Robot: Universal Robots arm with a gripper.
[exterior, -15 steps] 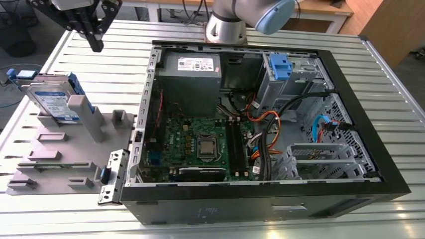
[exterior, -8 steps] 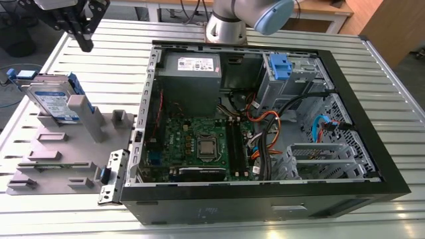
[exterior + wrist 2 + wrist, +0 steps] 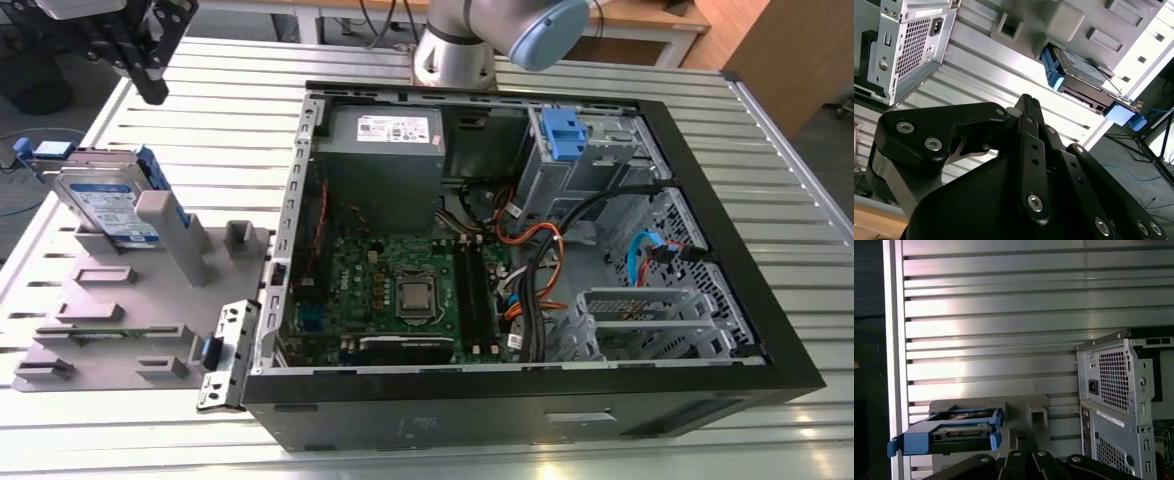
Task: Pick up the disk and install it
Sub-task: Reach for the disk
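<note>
The disk [image 3: 107, 205], silver with a blue-and-white label and a blue carrier, stands on edge in a grey holder [image 3: 134, 320] at the exterior view's left. My gripper [image 3: 154, 92] hangs above and behind it, well apart from it, shut with nothing in it. In the first wrist view the disk [image 3: 961, 427] lies just beyond my gripper [image 3: 1024, 439]. The second wrist view has the disk [image 3: 1081, 70] past the black linkage of my gripper [image 3: 1026, 102].
An open computer case [image 3: 747, 300] lies on the slatted metal table [image 3: 240, 90], to the exterior view's right of the holder. Inside are a grey power-supply box [image 3: 387, 130], a motherboard [image 3: 400, 290], cables and a drive cage with a blue bracket [image 3: 563, 135].
</note>
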